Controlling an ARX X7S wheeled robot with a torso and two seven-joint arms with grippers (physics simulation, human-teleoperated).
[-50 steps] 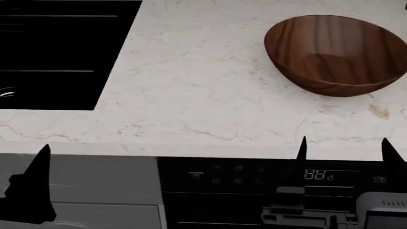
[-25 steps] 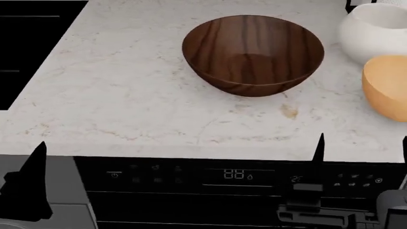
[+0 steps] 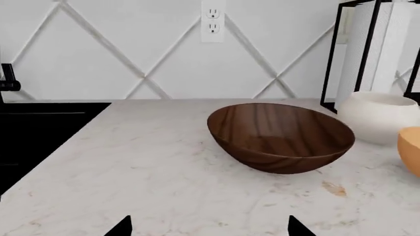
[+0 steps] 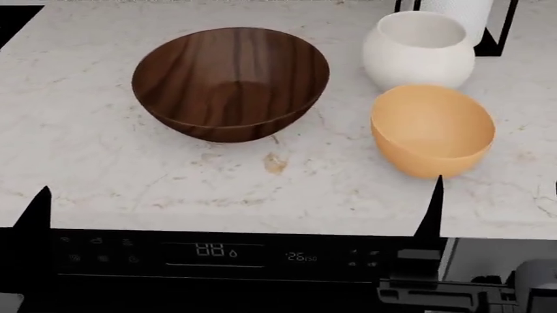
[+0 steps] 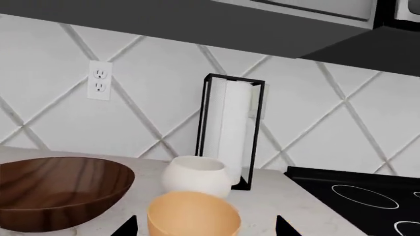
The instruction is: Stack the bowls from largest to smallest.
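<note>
Three bowls stand on the marble counter [image 4: 78, 150]. The wide dark-brown wood-grain bowl [image 4: 231, 81] is at the left. The rounded white bowl [image 4: 418, 52] is at the back right. The orange-tan bowl [image 4: 432, 130] is just in front of the white one. All are upright and apart from each other. My left gripper [image 3: 210, 228] is open and empty, short of the brown bowl [image 3: 279, 135]. My right gripper [image 5: 206, 228] is open and empty, just in front of the orange-tan bowl [image 5: 192, 214]. Its fingertips [image 4: 432, 208] stand at the counter's front edge.
A white paper-towel roll in a black stand [image 5: 229, 132] is behind the white bowl [image 5: 196, 176]. A black cooktop [image 5: 367, 191] lies to the right and a black sink [image 3: 39, 128] to the left. An appliance control panel [image 4: 218, 251] runs under the counter edge.
The head view has swung right: the brown bowl has slid left in frame, the white and orange-tan bowls are now fully in view, and the sink has almost left the view. The bowls have not moved.
</note>
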